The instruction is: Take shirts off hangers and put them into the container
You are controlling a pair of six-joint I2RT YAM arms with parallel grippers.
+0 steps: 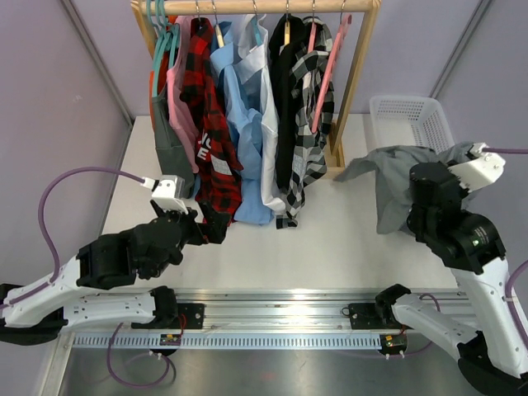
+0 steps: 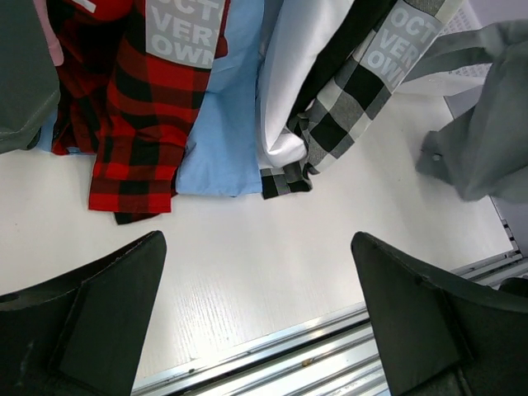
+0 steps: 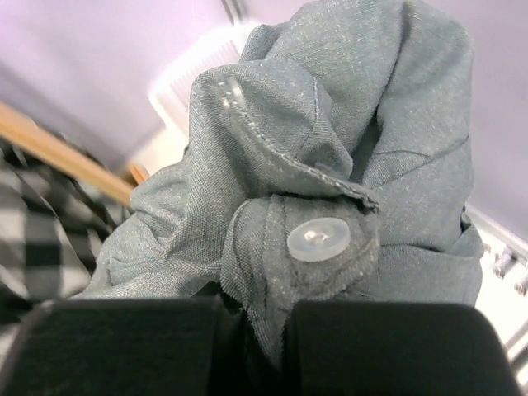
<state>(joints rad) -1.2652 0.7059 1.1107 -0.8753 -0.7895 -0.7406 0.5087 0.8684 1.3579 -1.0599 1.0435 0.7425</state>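
Shirts (image 1: pixel 247 124) first. On the left, a row of them hangs from the wooden rail (image 1: pixel 256 7), straight ahead of the left gripper (image 2: pixel 257 272). Its jaws stand wide apart with nothing between them, high over the table (image 1: pixel 272 247). Just ahead of its left finger is the red-and-black check shirt (image 2: pixel 132 140), hem down at the tabletop. To the right of that come the light blue shirt (image 2: pixel 219 124), the white shirt (image 2: pixel 297 82), then the black-and-white check shirt (image 2: pixel 338 124). Up on the rail, teal hangers (image 1: pixel 157 33) crowd the left end and a pink hanger (image 1: pixel 328 74) hangs tilted near the right end. Moving right, the grey shirt (image 3: pixel 330 148) is off the rail, bunched and draped. The right gripper (image 3: pixel 257 338) is clamped tight on a fold of it, with a clear button (image 3: pixel 318 239) just above the fingers. Beyond that gripper sits the white basket (image 1: pixel 408 107); from overhead the grey cloth overlaps its near rim.
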